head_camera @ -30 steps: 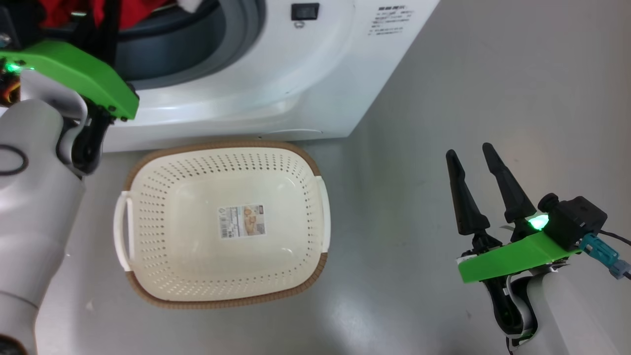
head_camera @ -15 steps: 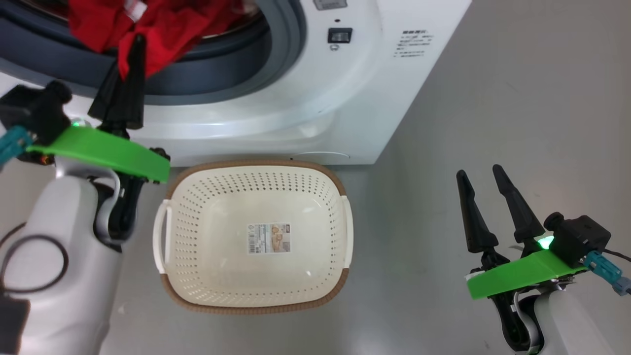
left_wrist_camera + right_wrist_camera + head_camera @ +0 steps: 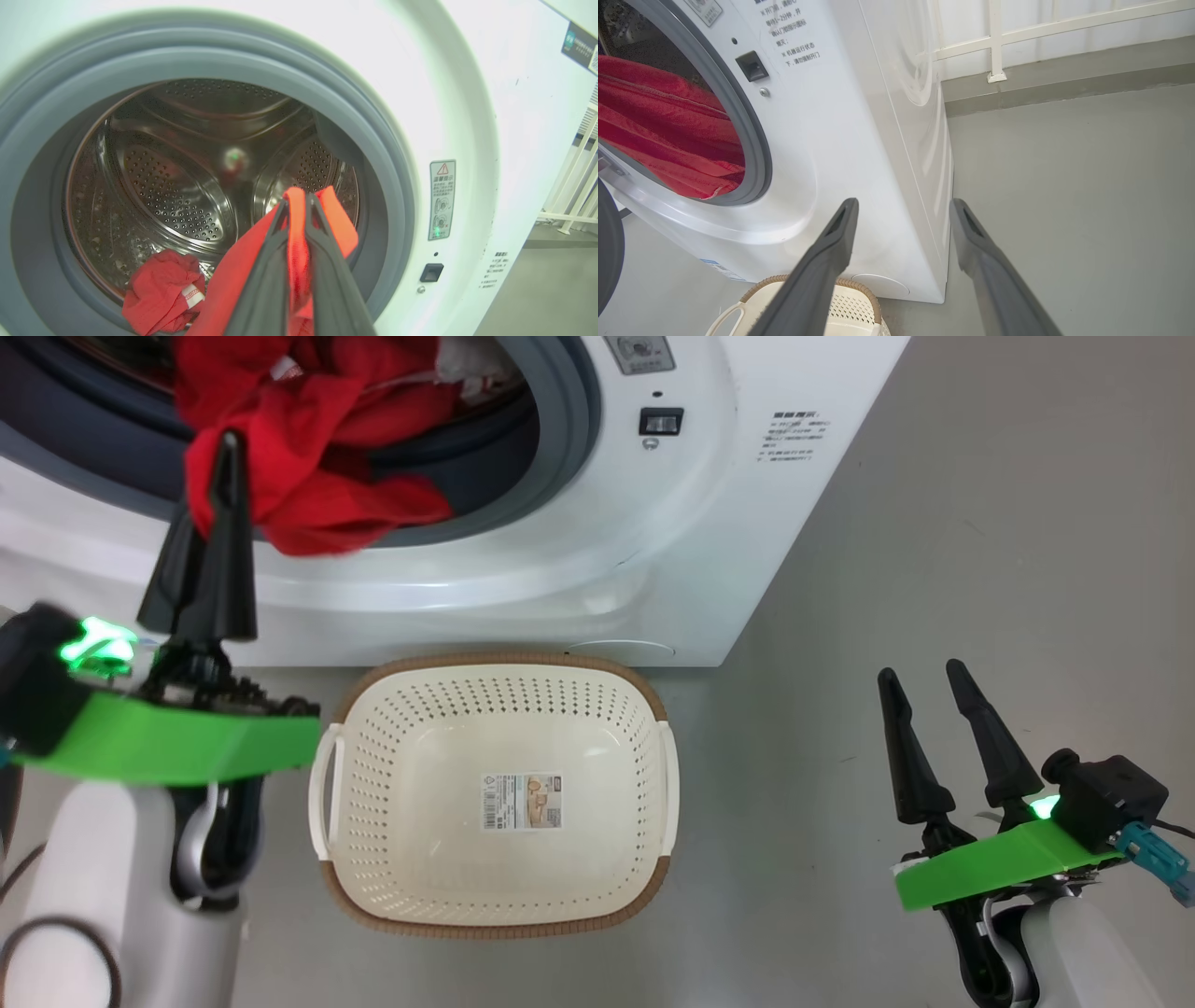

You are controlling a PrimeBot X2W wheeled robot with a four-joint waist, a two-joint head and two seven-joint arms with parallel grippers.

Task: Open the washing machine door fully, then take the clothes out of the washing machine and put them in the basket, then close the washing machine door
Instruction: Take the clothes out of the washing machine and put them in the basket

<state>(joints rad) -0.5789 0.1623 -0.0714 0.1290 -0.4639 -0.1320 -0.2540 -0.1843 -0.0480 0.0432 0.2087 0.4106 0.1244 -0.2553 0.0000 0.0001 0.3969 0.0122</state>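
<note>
1. Head view: the washing machine [image 3: 653, 569] is cropped at the top and left edges, so only part of its round opening is seen. A dark curved edge [image 3: 607, 242] at the right wrist view's left border is cut off too far to be identified.
2. The clothes [image 3: 308, 476] are draped over the grey gasket [image 3: 574, 439] at its lower lip; a pale piece [image 3: 467, 364] at the top edge is cropped.
3. The basket [image 3: 401, 756] is set on the floor [image 3: 934, 523] just before the machine, its labelled bottom bare.
4. The left gripper [image 3: 227, 443] is clamped on a red fold of the clothes; the fabric below is hidden by the fingers [image 3: 334, 289].
5. The right gripper [image 3: 920, 670] is held spread wide and empty, well right of the basket.
</note>
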